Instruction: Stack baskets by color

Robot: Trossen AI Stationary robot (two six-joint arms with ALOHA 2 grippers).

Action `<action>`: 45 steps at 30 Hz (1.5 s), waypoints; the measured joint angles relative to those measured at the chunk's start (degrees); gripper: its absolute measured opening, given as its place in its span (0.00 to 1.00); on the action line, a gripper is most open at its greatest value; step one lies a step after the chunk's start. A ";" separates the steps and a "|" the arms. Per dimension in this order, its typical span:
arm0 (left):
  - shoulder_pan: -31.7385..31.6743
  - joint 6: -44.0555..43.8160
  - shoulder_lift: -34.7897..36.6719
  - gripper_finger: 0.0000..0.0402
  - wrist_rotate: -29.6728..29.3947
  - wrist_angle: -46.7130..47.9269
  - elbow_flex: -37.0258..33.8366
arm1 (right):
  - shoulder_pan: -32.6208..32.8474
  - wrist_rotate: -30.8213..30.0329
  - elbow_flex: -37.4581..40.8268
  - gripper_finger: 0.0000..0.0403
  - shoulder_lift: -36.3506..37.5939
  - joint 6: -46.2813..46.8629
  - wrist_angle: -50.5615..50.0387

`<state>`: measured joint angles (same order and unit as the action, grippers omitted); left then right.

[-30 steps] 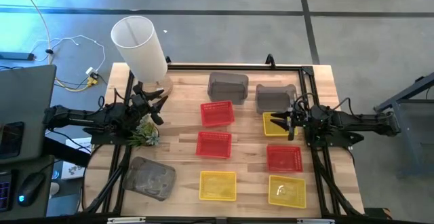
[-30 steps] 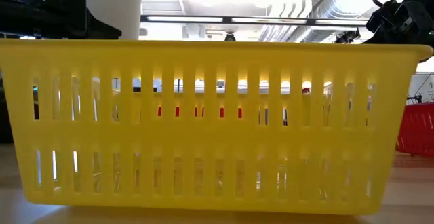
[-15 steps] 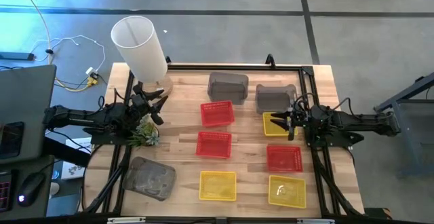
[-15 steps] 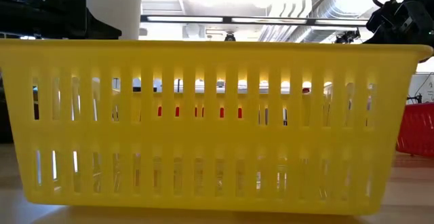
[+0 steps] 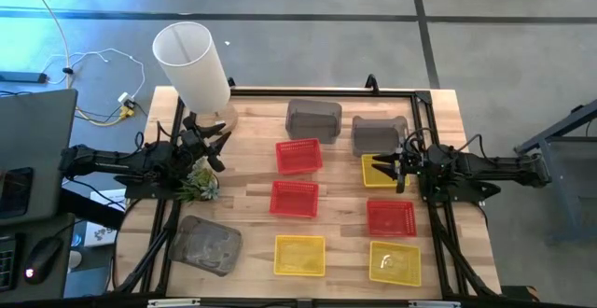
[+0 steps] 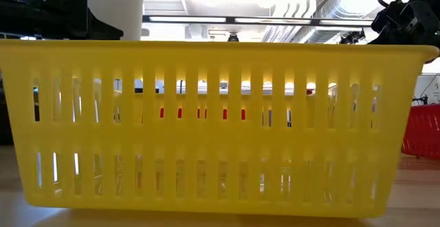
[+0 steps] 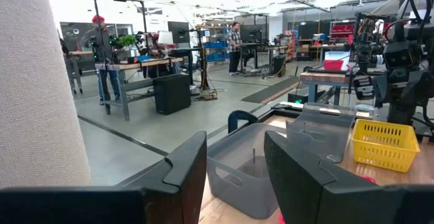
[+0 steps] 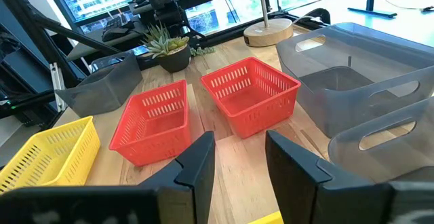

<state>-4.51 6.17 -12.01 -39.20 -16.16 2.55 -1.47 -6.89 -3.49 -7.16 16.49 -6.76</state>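
Note:
Three red baskets [image 5: 298, 156] [image 5: 294, 198] [image 5: 390, 217], three yellow ones [image 5: 299, 255] [image 5: 394, 261] [image 5: 378, 163] and three dark grey ones [image 5: 312, 117] [image 5: 378, 135] [image 5: 207, 245] stand singly on their bottoms on the wooden table [image 5: 252, 182]. The nearest yellow basket [image 6: 213, 124] fills the low view. My left gripper [image 5: 219, 145] [image 7: 234, 170] is open at the table's left side, level, beside the white cylinder. My right gripper [image 5: 392, 170] [image 8: 241, 163] is open at the right side, just above the far right yellow basket, with nothing between its fingers.
A tall white cylinder [image 5: 191, 61] on a wooden base stands at the far left corner, close to my left gripper. A small green plant [image 5: 198, 187] sits under the left arm. A black frame [image 5: 424, 112] runs along the table's edges.

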 joint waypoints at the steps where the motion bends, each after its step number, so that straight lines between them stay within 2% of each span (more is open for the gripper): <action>1: 0.00 0.00 0.01 0.34 0.00 0.02 0.00 | 0.00 0.01 0.01 0.29 -0.02 -0.01 0.00; 40: 0.00 -0.18 0.00 0.34 0.00 0.00 0.00 | 0.01 -1.31 0.05 0.29 -0.02 0.03 0.84; 42: 0.00 -0.06 0.00 0.34 0.00 0.01 0.00 | -0.01 -2.39 0.05 0.29 -0.02 1.37 1.92; 45: -0.02 -0.10 0.02 0.34 0.00 -0.06 0.00 | 0.01 -4.19 0.05 0.29 -0.01 9.06 3.15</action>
<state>-4.53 6.08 -11.99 -39.20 -16.23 2.55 -1.45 -11.08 -3.44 -7.17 25.54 -3.62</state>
